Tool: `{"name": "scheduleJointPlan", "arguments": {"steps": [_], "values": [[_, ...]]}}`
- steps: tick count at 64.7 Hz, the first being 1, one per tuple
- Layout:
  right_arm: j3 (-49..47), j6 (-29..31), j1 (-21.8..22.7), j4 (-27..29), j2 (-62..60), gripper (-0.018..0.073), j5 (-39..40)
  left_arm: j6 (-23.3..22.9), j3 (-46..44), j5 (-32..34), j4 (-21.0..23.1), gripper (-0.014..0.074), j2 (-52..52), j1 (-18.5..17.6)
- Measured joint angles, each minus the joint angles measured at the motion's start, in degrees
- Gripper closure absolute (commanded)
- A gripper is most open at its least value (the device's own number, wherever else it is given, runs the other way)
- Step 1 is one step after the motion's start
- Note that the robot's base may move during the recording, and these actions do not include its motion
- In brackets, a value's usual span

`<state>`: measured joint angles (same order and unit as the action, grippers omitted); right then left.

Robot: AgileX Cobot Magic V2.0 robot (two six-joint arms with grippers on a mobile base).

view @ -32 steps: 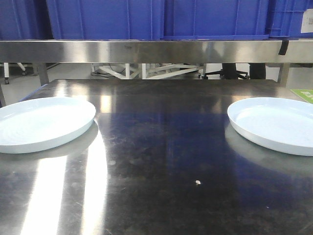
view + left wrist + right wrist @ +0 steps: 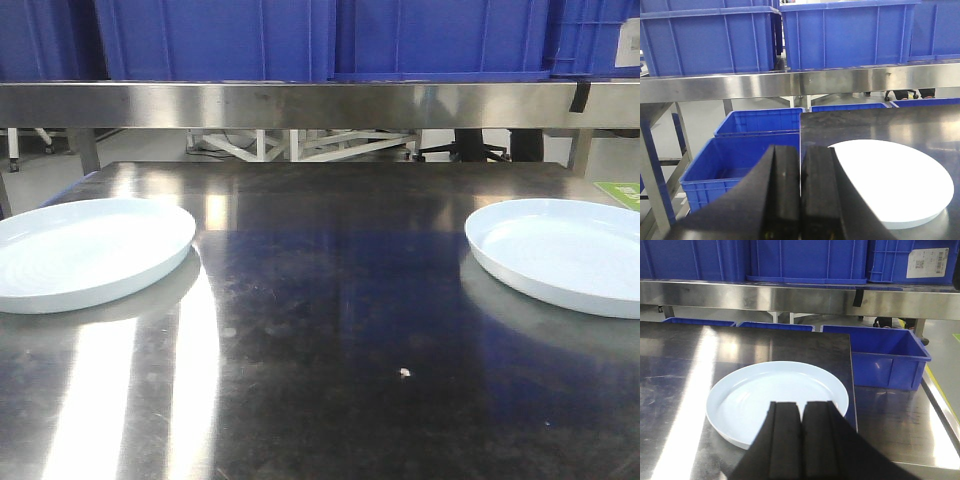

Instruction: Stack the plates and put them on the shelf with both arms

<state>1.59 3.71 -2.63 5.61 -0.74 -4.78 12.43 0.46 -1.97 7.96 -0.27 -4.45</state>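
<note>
We start at the left, where the left plate lies flat on the dark steel tabletop. It sits close to the table's left edge and is partly cut off by the front view. In the left wrist view the left gripper hangs by that same edge, its two black fingers pressed flat against each other with only a thin seam between them. The plate lies just ahead and to the right of the fingertips. We cannot tell how high they hang above it. Past the table edge and lower down stand open floor crates.

Between the plates the steel carries a small white speck. Behind it the shelf runs its long front rail across the whole view, with blue bins standing on top.

The right plate also lies flat, near the right edge — well apart from the left one. From the right wrist view the right gripper is closed finger against finger, and its tips overlap the plate's near rim. A side crate sits beyond the table's right edge.
</note>
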Motion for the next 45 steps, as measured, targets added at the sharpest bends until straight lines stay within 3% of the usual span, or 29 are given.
{"name": "scheduleJointPlan", "arguments": {"steps": [11,24,34,45], "values": [[0.0,0.0,0.0,0.0,0.0,0.0511,0.0,0.0,-0.7,-0.6,0.0,0.0507,0.0,0.0],[0.0,0.0,0.0,0.0,0.0,0.0511,0.0,0.0,-8.5,-7.5,-0.3,0.0507,3.3,0.0],[0.0,0.0,0.0,0.0,0.0,0.0511,0.0,0.0,-18.4,-15.6,-0.1,0.0507,10.8,0.0],[0.0,0.0,0.0,0.0,0.0,0.0511,0.0,0.0,-25.3,-18.7,1.4,0.0507,21.7,0.0]]}}
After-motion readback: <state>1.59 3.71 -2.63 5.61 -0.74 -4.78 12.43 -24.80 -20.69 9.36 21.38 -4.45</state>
